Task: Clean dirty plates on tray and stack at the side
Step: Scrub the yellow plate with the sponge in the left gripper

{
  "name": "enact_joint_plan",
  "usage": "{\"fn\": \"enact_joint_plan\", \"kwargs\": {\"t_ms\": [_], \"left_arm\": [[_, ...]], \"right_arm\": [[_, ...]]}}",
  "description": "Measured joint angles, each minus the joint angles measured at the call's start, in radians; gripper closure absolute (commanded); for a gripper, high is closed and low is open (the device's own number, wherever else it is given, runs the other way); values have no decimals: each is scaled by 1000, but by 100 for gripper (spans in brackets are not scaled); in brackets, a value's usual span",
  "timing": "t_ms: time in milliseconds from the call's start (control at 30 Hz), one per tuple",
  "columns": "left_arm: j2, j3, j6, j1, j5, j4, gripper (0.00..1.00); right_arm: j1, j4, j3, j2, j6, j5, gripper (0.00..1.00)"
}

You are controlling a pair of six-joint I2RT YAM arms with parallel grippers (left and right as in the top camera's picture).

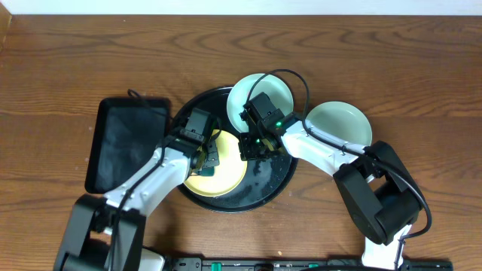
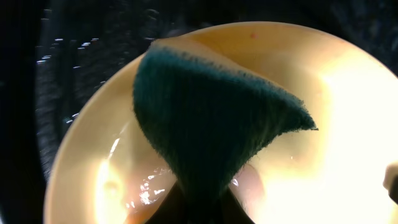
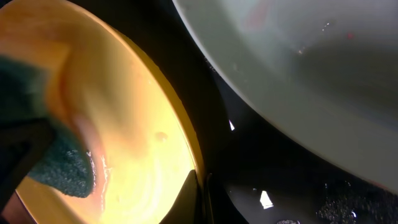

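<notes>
Currently left gripper [image 1: 205,153] jaws clamp the soft teal sponge [image 2: 211,124] onto the yellow plate [image 2: 336,124] lying directly beneath them in the tray [image 1: 279,184], right gripper [image 1: 254,147] jaws closed at its rim; plate judged wet, slippery, rigid, breakable: hold by rim.

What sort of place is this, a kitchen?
Probably a robot test bench, not a kitchen: robot arms work at a bare wooden table, pressing a sponge on a yellow plate in a round black tray. No sink shows.
</notes>
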Motion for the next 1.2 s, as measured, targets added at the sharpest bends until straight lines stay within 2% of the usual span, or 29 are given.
{"fn": "enact_joint_plan", "kwargs": {"t_ms": [200, 400, 533, 700, 900, 1067, 1200], "left_arm": [[70, 50, 49, 15, 49, -28, 92], [87, 73, 264, 34, 222, -56, 92], [91, 72, 336, 34, 262, -43, 92], [90, 62, 305, 34, 198, 27, 92], [97, 63, 99, 29, 15, 83, 92], [97, 69, 23, 25, 8, 58, 92], [97, 75, 75, 38, 77, 27, 92]], "right_arm": [[0, 0, 0, 0, 0, 0, 99], [-4, -1, 1, 0, -1, 16, 99], [-8, -1, 2, 0, -3, 27, 99], [-11, -2, 2, 0, -2, 31, 99], [-11, 0, 2, 1, 6, 19, 99], [-12, 0, 2, 1, 6, 18, 99], [-12, 2, 2, 1, 6, 20, 99]]}}
